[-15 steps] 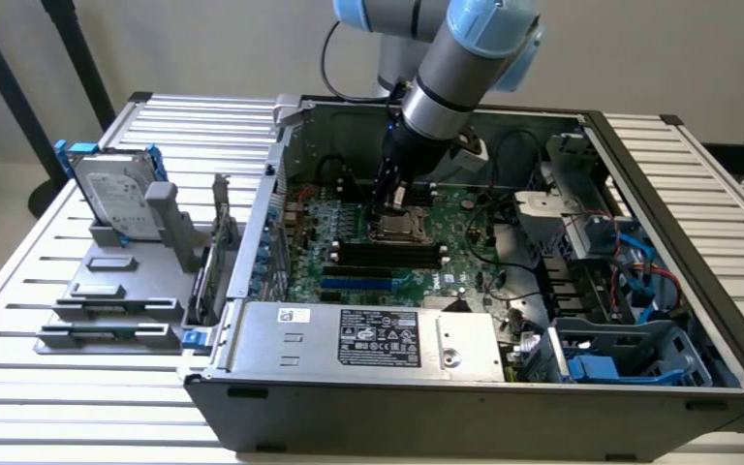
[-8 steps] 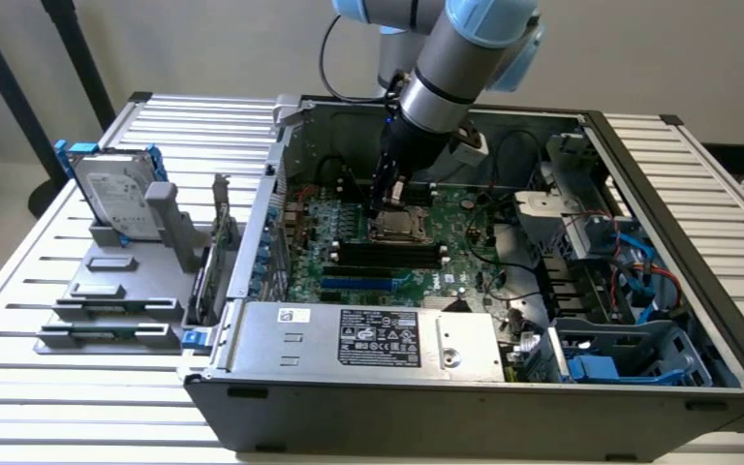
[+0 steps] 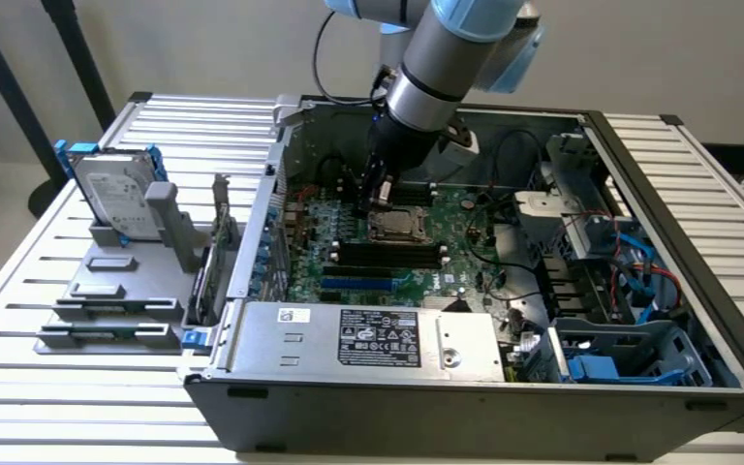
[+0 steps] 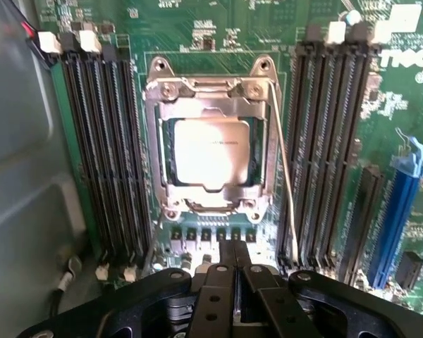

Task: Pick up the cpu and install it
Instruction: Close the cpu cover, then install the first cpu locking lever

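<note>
The cpu (image 4: 211, 151), a small square chip with a shiny silver top, lies flat inside the metal socket frame (image 4: 158, 141) on the green motherboard (image 4: 218, 28). A thin wire lever (image 4: 285, 176) runs along one side of the frame. My gripper (image 4: 234, 264) hovers just off the socket's edge, its two black fingers pressed together with nothing between them. In the exterior view the gripper (image 3: 378, 205) hangs inside the open computer case, right above the cpu (image 3: 399, 227) and slightly toward the exterior view's left.
Black memory slots (image 4: 102, 148) flank the socket on both sides, with a blue slot (image 4: 402, 211) farther out. A silver box with a black label (image 3: 372, 339) lies at the case front. A hard drive in a blue bracket (image 3: 113, 189) stands on a grey rack outside the case.
</note>
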Controlling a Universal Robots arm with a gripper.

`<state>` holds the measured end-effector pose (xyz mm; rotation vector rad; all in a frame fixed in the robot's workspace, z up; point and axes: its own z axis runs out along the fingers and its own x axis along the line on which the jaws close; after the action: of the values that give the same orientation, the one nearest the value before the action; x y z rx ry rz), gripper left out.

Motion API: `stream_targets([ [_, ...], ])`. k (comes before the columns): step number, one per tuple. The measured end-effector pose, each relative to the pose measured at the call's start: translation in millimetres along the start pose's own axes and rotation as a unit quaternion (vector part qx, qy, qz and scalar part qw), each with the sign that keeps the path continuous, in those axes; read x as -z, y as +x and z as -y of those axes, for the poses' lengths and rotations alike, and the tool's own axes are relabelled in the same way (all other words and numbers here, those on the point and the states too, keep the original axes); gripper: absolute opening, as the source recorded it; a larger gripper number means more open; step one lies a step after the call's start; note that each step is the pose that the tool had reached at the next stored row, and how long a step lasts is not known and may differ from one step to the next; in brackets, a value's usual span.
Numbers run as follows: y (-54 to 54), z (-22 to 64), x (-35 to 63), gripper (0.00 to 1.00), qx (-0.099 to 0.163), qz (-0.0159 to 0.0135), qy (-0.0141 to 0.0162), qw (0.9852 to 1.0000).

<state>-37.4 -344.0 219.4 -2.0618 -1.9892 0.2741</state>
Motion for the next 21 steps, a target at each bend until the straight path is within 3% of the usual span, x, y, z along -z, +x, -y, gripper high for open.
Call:
stream_targets([
  [21,-2.0,7.7,-0.2,0.11,-0.002,-0.0012,0.0001,1.0],
])
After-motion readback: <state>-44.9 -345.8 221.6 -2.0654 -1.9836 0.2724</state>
